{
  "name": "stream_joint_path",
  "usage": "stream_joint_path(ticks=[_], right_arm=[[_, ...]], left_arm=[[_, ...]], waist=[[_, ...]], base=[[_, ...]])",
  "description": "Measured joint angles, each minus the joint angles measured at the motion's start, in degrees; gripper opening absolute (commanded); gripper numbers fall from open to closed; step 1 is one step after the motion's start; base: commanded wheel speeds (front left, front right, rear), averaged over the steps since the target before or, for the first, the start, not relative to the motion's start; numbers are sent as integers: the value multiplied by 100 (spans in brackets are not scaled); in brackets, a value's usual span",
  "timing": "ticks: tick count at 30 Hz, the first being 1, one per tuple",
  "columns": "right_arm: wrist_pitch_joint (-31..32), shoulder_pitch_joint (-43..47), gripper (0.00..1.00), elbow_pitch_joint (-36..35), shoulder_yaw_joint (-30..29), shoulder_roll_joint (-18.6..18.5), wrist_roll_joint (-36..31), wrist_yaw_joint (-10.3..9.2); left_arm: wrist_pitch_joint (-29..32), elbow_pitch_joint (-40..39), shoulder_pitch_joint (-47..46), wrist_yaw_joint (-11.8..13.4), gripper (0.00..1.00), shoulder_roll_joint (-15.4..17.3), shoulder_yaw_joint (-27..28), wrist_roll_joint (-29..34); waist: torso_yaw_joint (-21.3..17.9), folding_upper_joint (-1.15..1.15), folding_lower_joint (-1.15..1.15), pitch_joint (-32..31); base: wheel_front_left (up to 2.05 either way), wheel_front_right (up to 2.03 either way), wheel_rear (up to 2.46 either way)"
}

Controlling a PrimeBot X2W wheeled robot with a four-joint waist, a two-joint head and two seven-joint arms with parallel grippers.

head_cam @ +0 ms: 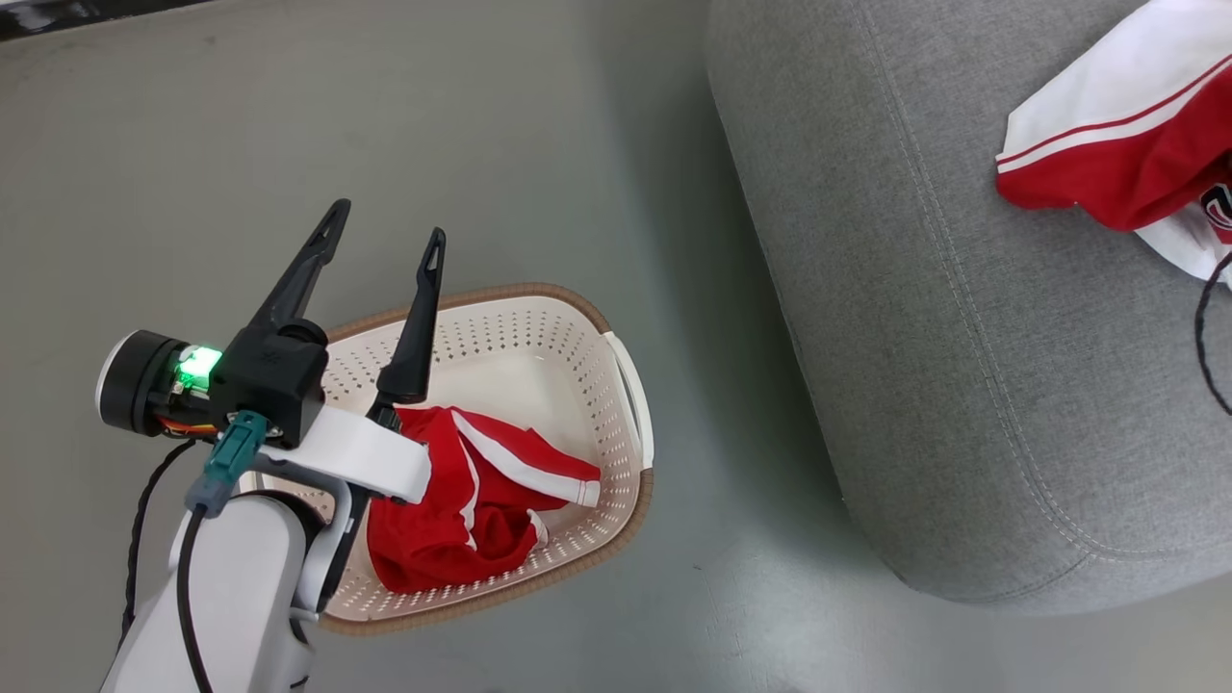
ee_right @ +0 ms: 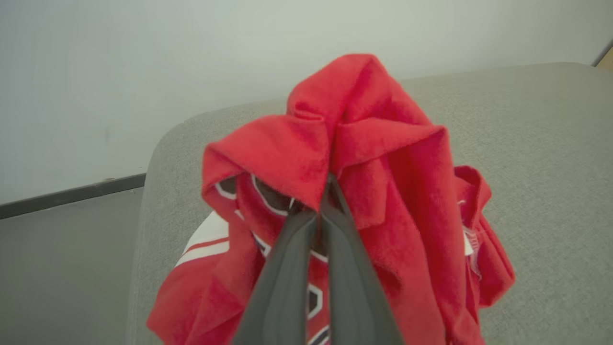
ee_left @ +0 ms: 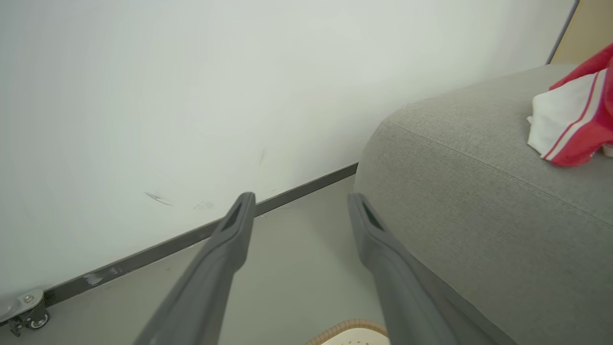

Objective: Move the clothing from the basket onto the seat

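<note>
Right claw (ee_right: 326, 194) is clenched on the jersey (ee_right: 364, 143), its two dark fingers pressed together with a fold of red cloth bunched over their tips; the garment hangs down around the fingers onto the grey sofa (ee_right: 527, 120), with dark white-edged lettering showing on the near side of the tips and a white striped panel low to the left of them. Beyond this claw the sofa top runs to a pale wall, and nothing stands between the cloth and the cushion. Left claw (head_cam: 388, 223) is released, fingers spread wide and holding nothing, poised over the far rim of the basket (head_cam: 539, 337) with its tips pointing out over bare floor (head_cam: 481, 144). Just below and behind its fingers, inside the basket, lies the second red garment (head_cam: 462, 510), crumpled, its white stripe running slantwise from the claw's wrist toward the basket wall with the handle, which faces the sofa. Along its own fingers (ee_left: 239, 225) this claw looks at a dark baseboard (ee_left: 191, 239) under the wall, a small caster (ee_left: 26, 318) far to one side, and the sofa's rounded corner close beside the other finger, the jersey's white panel well beyond it on top. A thin dark cable (head_cam: 1203, 327) crosses the cushion beside the jersey
</note>
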Motion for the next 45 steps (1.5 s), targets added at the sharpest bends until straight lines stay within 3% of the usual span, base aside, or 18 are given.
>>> stream_joint_path(ticks=[17,18,19,20,21,36,45], right_arm=[[-311,291,3,431,23,169,-16,0],[-316,291,37,436,24,170,-16,0],[-345,291,50,442,26,174,-16,0],[-353,291,85,448,25,179,-16,0],[-367,292,100,453,25,193,-16,0],[-606,521,100,319,29,223,-126,0],[-655,660,100,-192,103,129,-275,0]], left_arm=[[-111,165,3,29,100,-52,41,-22],[-129,176,4,30,100,-62,41,-22],[-138,188,4,30,100,-74,42,-24],[-158,203,4,30,100,-96,42,-32],[-159,221,5,30,100,-116,42,-38],[-412,517,97,192,100,-226,205,-225],[-515,701,315,325,100,-326,416,-380]], waist=[[-151,0,0,-117],[-154,0,0,-127],[-157,0,0,-139],[-160,0,0,-152],[-163,0,0,-166],[-173,0,0,-490],[-71,0,0,-752]], base=[[0,0,0],[0,0,0],[0,0,0],[0,0,0],[0,0,0],[0,0,0],[0,0,0]])
